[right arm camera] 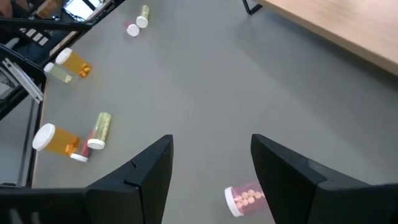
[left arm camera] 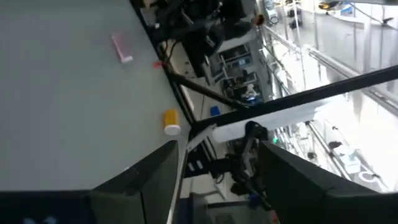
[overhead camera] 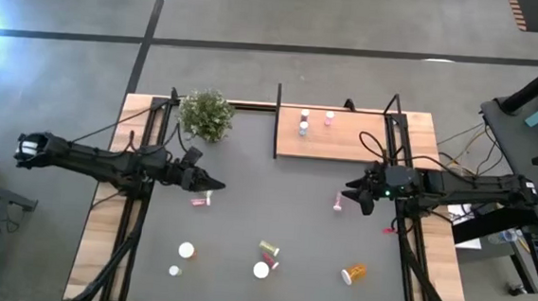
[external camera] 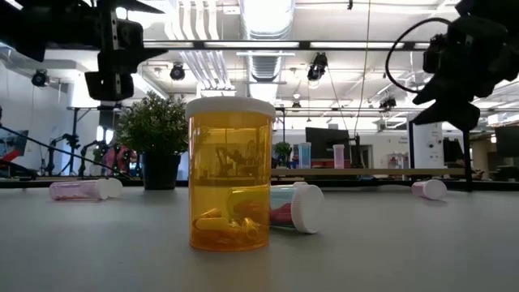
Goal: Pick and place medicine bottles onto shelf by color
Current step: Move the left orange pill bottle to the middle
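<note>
Basically, left gripper [overhead camera: 217, 184] hovered parted and empty by a toppled pink bottle [overhead camera: 201, 201], with the plant [overhead camera: 205, 114] behind it. Toward the front of the table, orange bottles [overhead camera: 262, 269] and a yellow-green one [overhead camera: 269, 249] were scattered; three bottles [overhead camera: 304, 126] stood on the shelf [overhead camera: 346, 135]. Right gripper [overhead camera: 352, 192] hung parted, empty, above another fallen pink bottle [right arm camera: 244, 199].
</note>
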